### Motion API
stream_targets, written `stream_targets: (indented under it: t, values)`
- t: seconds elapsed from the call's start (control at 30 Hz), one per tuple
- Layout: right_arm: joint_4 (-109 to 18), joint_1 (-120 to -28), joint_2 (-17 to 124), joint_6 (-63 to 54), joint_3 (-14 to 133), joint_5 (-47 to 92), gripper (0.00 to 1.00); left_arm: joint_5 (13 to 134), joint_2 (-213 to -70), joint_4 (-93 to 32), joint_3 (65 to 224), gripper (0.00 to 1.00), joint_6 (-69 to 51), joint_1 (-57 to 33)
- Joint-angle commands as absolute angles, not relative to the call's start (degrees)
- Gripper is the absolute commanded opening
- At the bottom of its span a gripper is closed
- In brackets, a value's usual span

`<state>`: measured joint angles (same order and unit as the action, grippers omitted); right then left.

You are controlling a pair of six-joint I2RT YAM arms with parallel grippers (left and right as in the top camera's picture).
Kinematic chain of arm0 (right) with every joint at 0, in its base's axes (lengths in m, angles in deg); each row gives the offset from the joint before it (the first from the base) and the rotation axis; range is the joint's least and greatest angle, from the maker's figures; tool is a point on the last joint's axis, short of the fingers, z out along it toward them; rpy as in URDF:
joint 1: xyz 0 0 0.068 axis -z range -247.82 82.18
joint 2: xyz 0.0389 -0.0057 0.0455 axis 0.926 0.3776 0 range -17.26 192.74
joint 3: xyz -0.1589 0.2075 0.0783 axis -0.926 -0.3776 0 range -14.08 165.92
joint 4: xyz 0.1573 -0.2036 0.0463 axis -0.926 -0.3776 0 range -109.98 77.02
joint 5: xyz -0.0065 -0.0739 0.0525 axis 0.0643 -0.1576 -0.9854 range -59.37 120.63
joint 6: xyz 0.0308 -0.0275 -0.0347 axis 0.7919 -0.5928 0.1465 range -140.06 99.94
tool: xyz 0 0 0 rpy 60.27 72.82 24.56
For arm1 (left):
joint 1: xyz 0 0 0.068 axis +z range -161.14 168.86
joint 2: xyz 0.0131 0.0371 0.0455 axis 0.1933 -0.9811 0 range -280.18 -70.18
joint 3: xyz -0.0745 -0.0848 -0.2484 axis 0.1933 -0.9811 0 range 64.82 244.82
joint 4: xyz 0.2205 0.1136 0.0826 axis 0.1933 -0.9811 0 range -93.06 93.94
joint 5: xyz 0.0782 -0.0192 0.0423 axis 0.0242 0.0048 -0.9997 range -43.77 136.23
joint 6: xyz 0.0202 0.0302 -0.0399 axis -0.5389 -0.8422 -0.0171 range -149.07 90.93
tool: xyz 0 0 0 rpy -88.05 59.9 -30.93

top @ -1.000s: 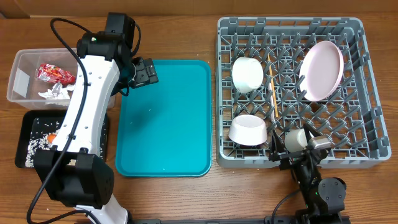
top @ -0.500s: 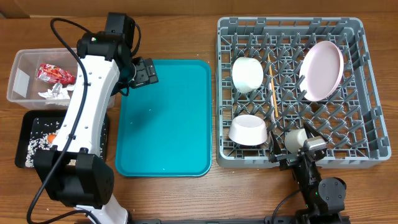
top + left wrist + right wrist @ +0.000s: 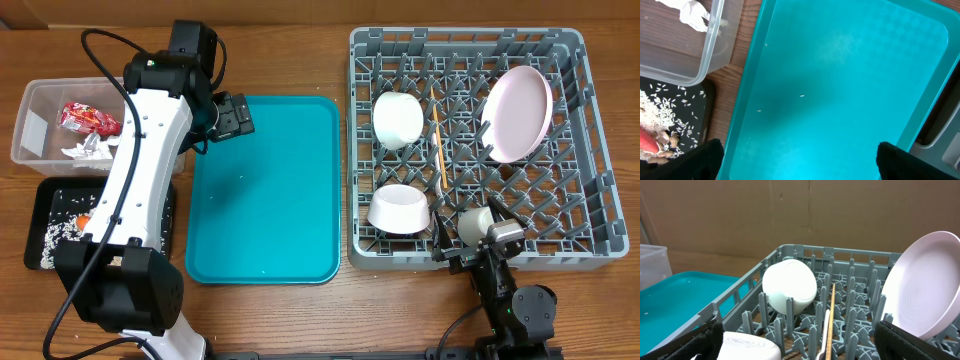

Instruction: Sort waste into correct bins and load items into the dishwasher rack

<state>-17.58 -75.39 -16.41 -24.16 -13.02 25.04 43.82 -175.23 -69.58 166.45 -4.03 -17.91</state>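
Observation:
The grey dishwasher rack (image 3: 580,230) holds a pale-pink plate (image 3: 518,112), two white bowls (image 3: 398,118) (image 3: 400,208), a small white cup (image 3: 476,222) and a wooden chopstick (image 3: 438,150). My right gripper (image 3: 472,244) is open at the rack's front edge, just in front of the cup. Its wrist view (image 3: 805,347) shows the plate (image 3: 925,297), the far bowl (image 3: 790,287), the chopstick (image 3: 831,315) and a white fork (image 3: 824,342). My left gripper (image 3: 235,117) is open and empty over the teal tray (image 3: 840,75). The clear tub (image 3: 35,105) holds the red wrapper (image 3: 88,118) and napkin (image 3: 85,150).
The black tray (image 3: 45,195) at the front left holds rice grains (image 3: 55,235) and the carrot (image 3: 85,215). A few stray grains lie on the teal tray (image 3: 265,190), which sits between the bins and the rack. The left arm reaches over both bins.
My right gripper has shifted very slightly at the rack's front edge. The left arm and all objects have not moved.

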Motion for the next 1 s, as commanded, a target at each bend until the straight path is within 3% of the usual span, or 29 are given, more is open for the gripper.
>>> stream_targets:
  t: [0.0, 0.4, 0.97]
  values:
    - [-17.25, -75.19, -17.09, -24.42, -13.63, 24.98, 1.0, 43.08, -175.82, -69.51, 167.72, 1.0, -4.86, -18.43]
    - [-17.25, -75.19, -17.09, -24.42, -13.63, 25.0, 1.0, 43.05, -167.58, -69.51, 167.67, 1.0, -4.84, -19.07]
    - [-17.25, -75.19, -17.09, -24.42, -13.63, 25.0, 1.0, 43.08, -125.03, -69.58, 167.67, 1.0, -4.84, -19.2]
